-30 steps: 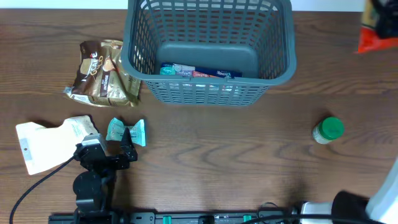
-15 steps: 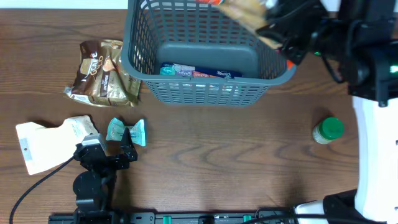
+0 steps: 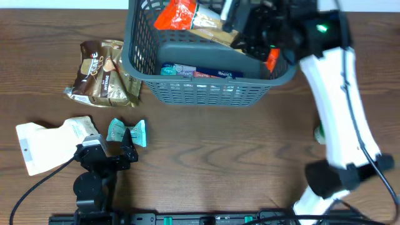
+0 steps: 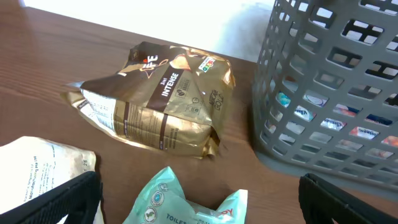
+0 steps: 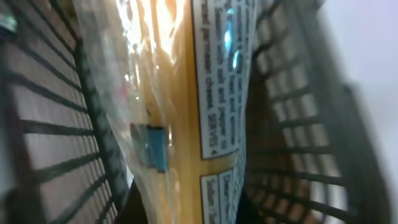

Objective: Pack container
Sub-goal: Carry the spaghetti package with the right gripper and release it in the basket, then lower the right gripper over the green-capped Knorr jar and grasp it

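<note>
The dark grey lattice container point(image 3: 206, 92) stands at the back middle; its wall also shows in the left wrist view point(image 4: 323, 99) and the right wrist view point(image 5: 50, 143). My right gripper point(image 3: 236, 26) is shut on an orange and tan packet point(image 3: 181, 14) and holds it inside the container's top; the right wrist view shows the packet point(image 5: 211, 93) between the fingers point(image 5: 186, 208). My left gripper point(image 3: 127, 151) is open and empty, low on the table, with a teal wipes packet point(image 3: 127, 132) just ahead of it, between the fingers point(image 4: 199, 208) in the left wrist view.
Flat packets point(image 3: 200, 72) lie on the container's floor. A brown and gold coffee packet point(image 3: 103, 74) lies left of the container. A white pouch point(image 3: 47, 144) lies at the left. A green-lidded jar point(image 3: 319, 132) stands at the right, mostly hidden by the right arm.
The right arm has swung in from the right with the orange packet and carried it leftward over and into the container's top. The left arm has not moved.
</note>
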